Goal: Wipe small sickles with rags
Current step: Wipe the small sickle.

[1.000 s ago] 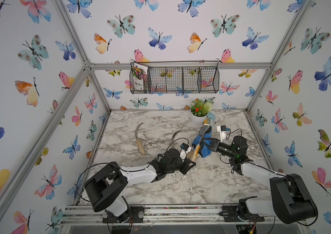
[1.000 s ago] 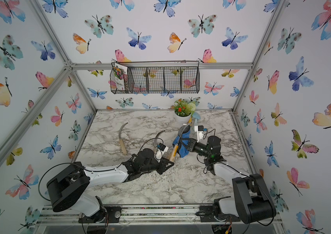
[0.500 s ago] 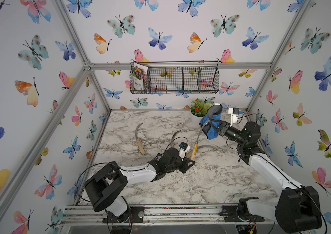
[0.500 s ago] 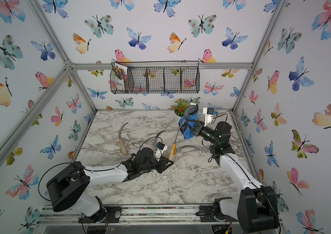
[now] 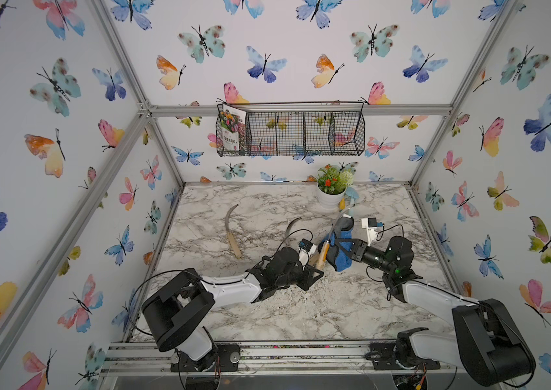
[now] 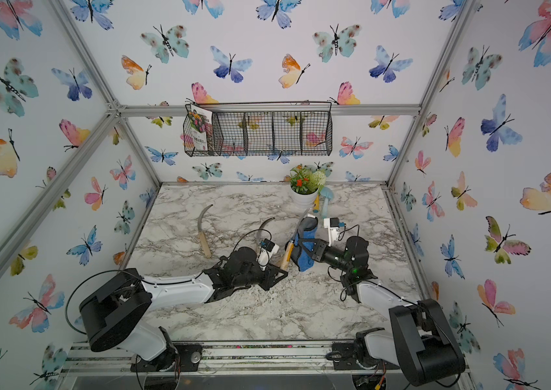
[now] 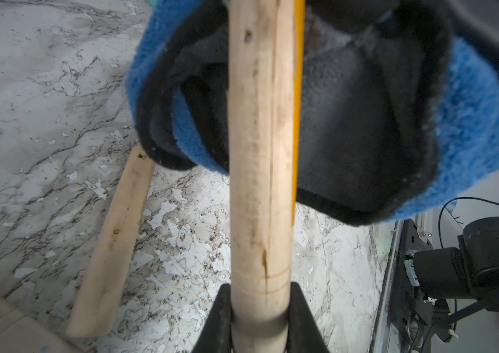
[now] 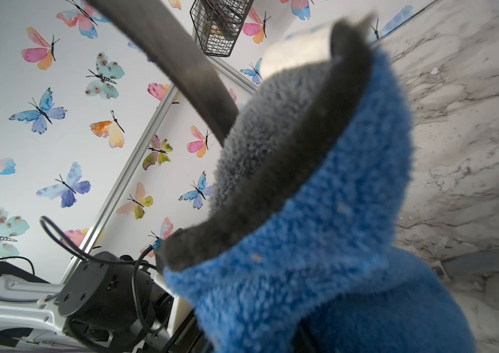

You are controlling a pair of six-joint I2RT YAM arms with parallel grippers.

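My left gripper is shut on the butt of a small sickle's pale wooden handle, holding it tilted up over the table's middle. The blue and dark grey rag is pressed to that sickle where the handle meets the blade. My right gripper is shut on the rag, which hides its fingers in the right wrist view. The grey blade curves away above the cloth. A second sickle lies on the left of the table. A third sickle lies partly behind my left arm.
A white flower pot stands at the back with a light-blue trowel beside it. A wire basket holding a seed packet hangs on the back wall. Soil crumbs are scattered over the marble table. A fourth sickle lies under the held sickle.
My right gripper ran the rag up along the blade towards the flower pot, then came back down to the handle end. The left arm held the sickle still.
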